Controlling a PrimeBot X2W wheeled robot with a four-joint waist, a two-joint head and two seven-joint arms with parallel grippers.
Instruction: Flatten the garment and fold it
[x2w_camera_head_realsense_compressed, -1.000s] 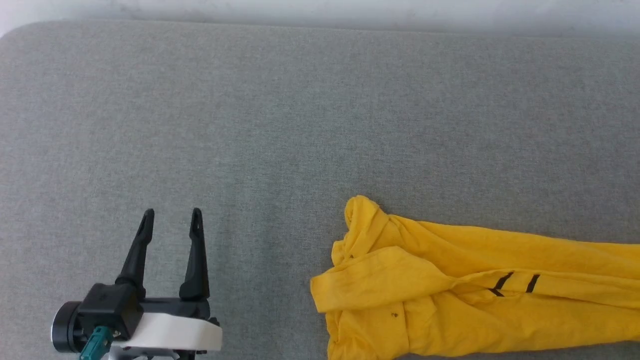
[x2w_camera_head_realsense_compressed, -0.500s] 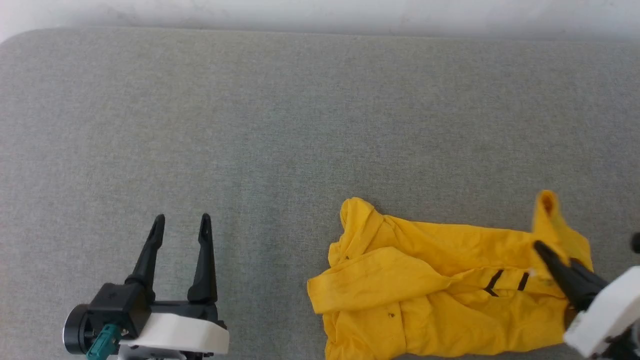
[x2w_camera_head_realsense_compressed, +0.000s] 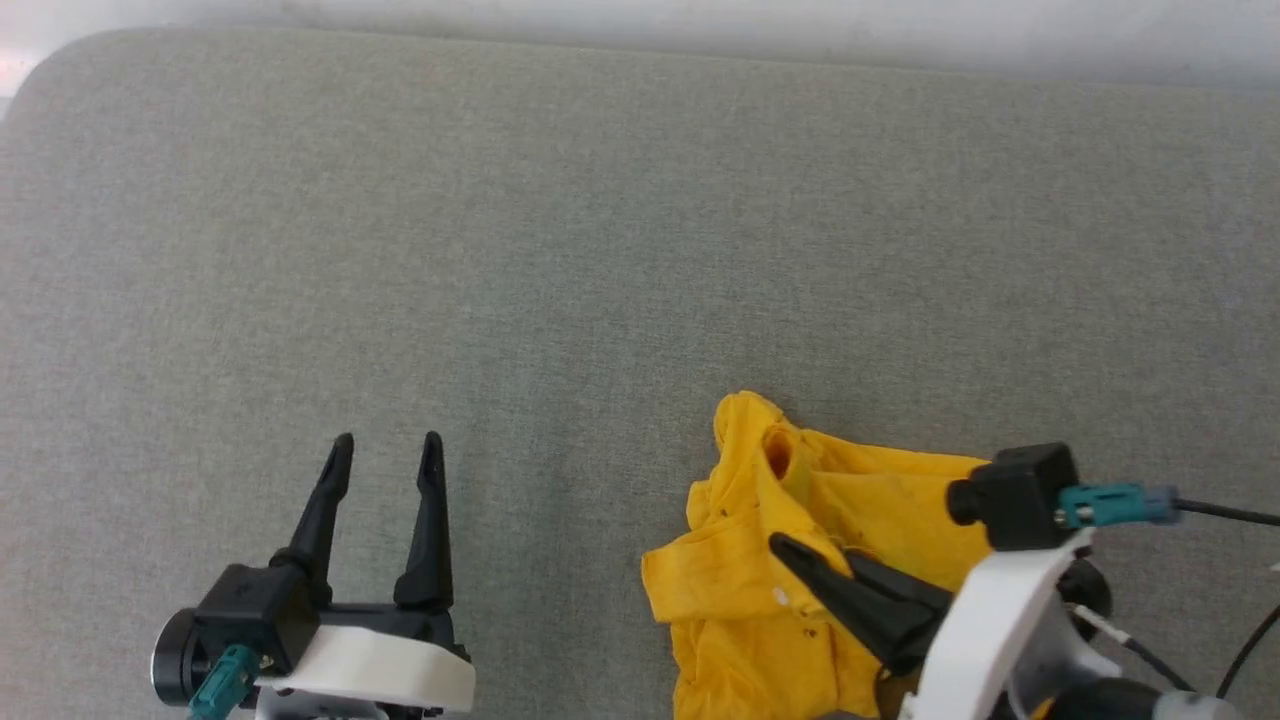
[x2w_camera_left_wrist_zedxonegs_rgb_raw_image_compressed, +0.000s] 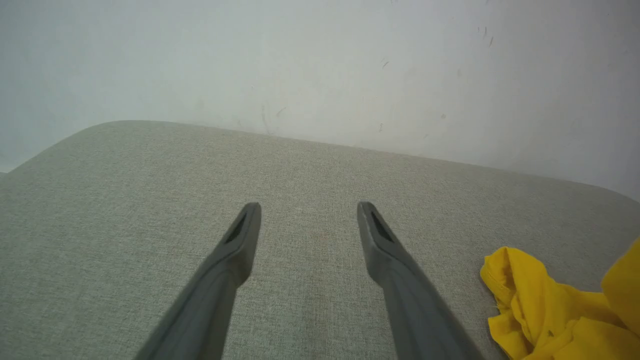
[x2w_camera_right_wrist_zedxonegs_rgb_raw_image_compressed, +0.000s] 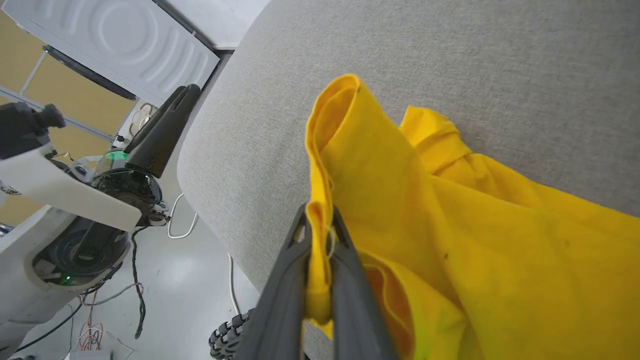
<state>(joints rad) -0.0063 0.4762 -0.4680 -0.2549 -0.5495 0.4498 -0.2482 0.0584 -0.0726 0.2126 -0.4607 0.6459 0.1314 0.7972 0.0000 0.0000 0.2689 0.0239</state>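
The garment (x2w_camera_head_realsense_compressed: 790, 560), a bright-yellow shirt, lies bunched near the front edge of the grey padded table (x2w_camera_head_realsense_compressed: 600, 250), right of centre. My right gripper (x2w_camera_head_realsense_compressed: 785, 548) reaches in from the lower right, pointing left, and is shut on a fold of the garment (x2w_camera_right_wrist_zedxonegs_rgb_raw_image_compressed: 400, 190); in the right wrist view yellow cloth is pinched between the fingers (x2w_camera_right_wrist_zedxonegs_rgb_raw_image_compressed: 285, 295) and stands up above them. My left gripper (x2w_camera_head_realsense_compressed: 385, 442) is open over bare table at the lower left, well apart from the cloth. Past its right finger the left wrist view catches the garment (x2w_camera_left_wrist_zedxonegs_rgb_raw_image_compressed: 545, 305).
A pale wall (x2w_camera_left_wrist_zedxonegs_rgb_raw_image_compressed: 320, 65) runs behind the table's far edge. In the right wrist view the table's rounded corner drops to a floor (x2w_camera_right_wrist_zedxonegs_rgb_raw_image_compressed: 165, 295) with cables, a wheel and a white appliance (x2w_camera_right_wrist_zedxonegs_rgb_raw_image_compressed: 120, 40). Open grey surface lies between the grippers and behind the garment.
My right gripper has carried its held part of the garment leftward over the rest, so the long spread cloth is now bunched. The head camera has shifted a little; the left gripper stays open.
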